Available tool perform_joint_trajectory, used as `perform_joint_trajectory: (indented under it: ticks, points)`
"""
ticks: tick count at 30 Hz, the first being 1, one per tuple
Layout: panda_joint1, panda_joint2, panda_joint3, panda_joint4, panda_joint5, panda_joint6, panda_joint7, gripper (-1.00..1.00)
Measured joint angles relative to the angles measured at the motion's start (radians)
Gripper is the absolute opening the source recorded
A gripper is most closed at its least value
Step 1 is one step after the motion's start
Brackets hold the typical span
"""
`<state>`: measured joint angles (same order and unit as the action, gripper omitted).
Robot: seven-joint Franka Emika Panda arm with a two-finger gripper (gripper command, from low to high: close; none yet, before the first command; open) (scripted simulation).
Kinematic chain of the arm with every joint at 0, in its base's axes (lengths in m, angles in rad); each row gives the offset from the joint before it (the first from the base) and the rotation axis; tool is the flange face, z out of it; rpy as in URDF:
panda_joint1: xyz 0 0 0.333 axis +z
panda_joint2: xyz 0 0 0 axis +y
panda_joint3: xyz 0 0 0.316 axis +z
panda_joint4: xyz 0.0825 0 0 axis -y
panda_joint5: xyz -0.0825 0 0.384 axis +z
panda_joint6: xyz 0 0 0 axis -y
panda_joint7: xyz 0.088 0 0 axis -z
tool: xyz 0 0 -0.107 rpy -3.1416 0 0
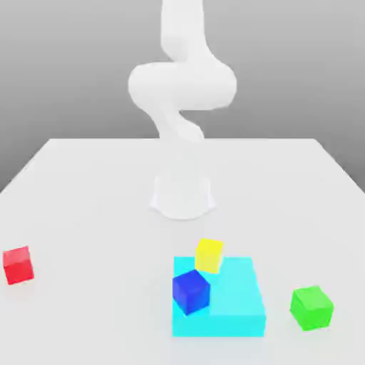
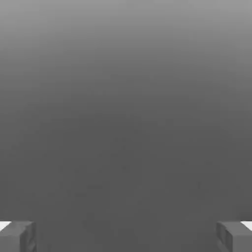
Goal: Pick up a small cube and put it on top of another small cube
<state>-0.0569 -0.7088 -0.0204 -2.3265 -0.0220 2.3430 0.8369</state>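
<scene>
White table [image 1: 107,214] carries it all. Cyan block [image 1: 239,294] sits toward the exterior view's right, with the blue cube [image 1: 191,291] and yellow cube [image 1: 209,255] at it. Green cube [image 1: 311,308] is just beyond, red cube [image 1: 18,265] off at the exterior view's left, on the table. My fingers [image 2: 126,237] are wide apart, nothing between. Red isn't stacked: I'd call it zero progress. Reach, grasp, lift and place all left.

so the arm [image 1: 182,85] is all smooth white with chunky rounded joints, and the jaws [image 2: 126,237] have blocky grey fingertips [image 2: 234,238]
</scene>
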Motion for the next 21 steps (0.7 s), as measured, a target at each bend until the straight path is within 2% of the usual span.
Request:
perform_joint_trajectory:
  ticks: [7,13,17,21]
  points:
    - [-0.152,0.258,-0.084,-0.075,-0.049,0.122,0.095,0.00]
    - [-0.260,0.473,-0.184,-0.138,-0.054,0.225,0.148,0.00]
    - [-0.327,0.620,-0.258,-0.181,-0.017,0.294,0.154,0.00]
    - [-0.431,0.771,-0.293,-0.223,0.073,0.363,0.123,0.00]
